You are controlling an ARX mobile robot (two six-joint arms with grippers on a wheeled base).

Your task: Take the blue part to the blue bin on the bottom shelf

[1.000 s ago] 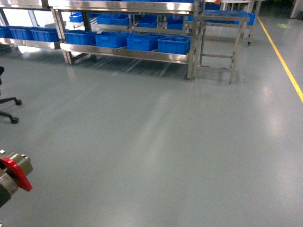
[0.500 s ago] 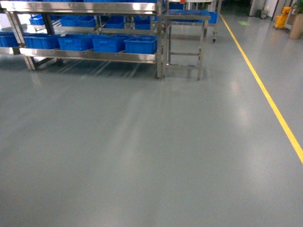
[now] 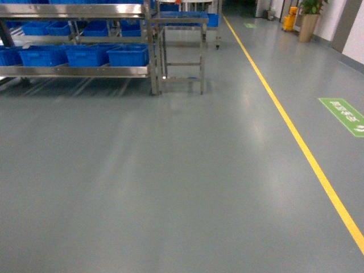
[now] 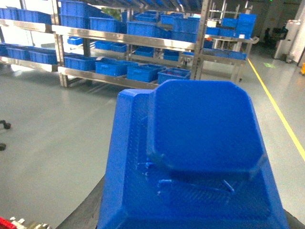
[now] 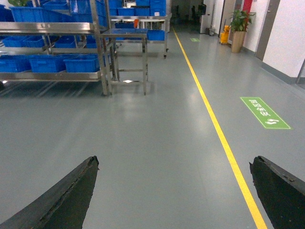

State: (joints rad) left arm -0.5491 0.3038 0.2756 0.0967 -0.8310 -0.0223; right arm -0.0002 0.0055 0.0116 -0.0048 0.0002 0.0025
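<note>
The blue part, a large moulded piece with a raised flat pad, fills the left wrist view. My left gripper is shut on it; a dark finger shows on each side of it. The bottom shelf is a low steel rail at the far left, several metres off, carrying a row of blue bins. The left wrist view shows the shelf and bins too. My right gripper is open over bare floor, holding nothing. Neither gripper appears in the head view.
A small steel stand is next to the rack's right end. A yellow floor line runs from the far aisle toward the near right, with a green floor sign beyond it. A potted plant and yellow bucket stand far back.
The head view has swung right: the rack slid from the top middle to the top left, the yellow line moved toward the centre, and the red-tipped fitting at lower left left the view.
</note>
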